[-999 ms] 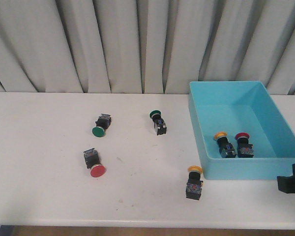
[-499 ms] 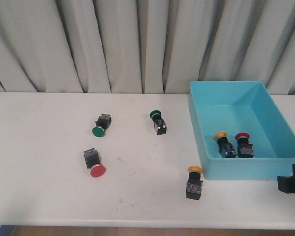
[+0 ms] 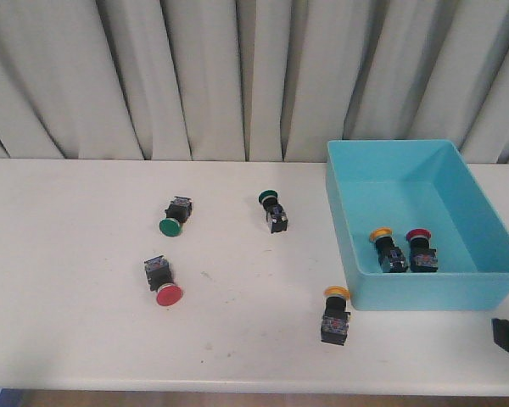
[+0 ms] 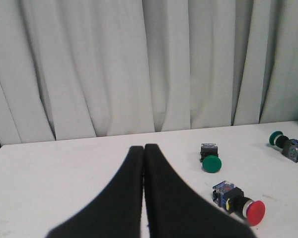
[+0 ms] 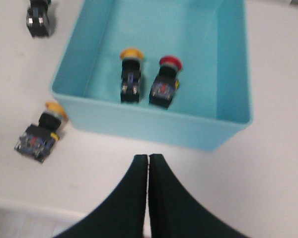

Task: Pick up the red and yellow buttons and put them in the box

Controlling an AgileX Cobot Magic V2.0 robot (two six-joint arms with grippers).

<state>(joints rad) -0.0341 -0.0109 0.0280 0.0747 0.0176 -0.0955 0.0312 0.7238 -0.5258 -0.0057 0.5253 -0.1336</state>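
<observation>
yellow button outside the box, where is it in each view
Front view: the loose yellow button lies on the table just before the near left corner of the box.
Left wrist view: not in it.
Right wrist view: it lies outside the box's corner, cap toward the wall.
Shared landmark: the box itself, with a yellow and a red button inside.

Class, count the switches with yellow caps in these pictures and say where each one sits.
2. One yellow switch lies inside the blue box, beside a red switch. The other yellow switch lies on the table, just outside the box's near left corner. None seem hidden.
</observation>
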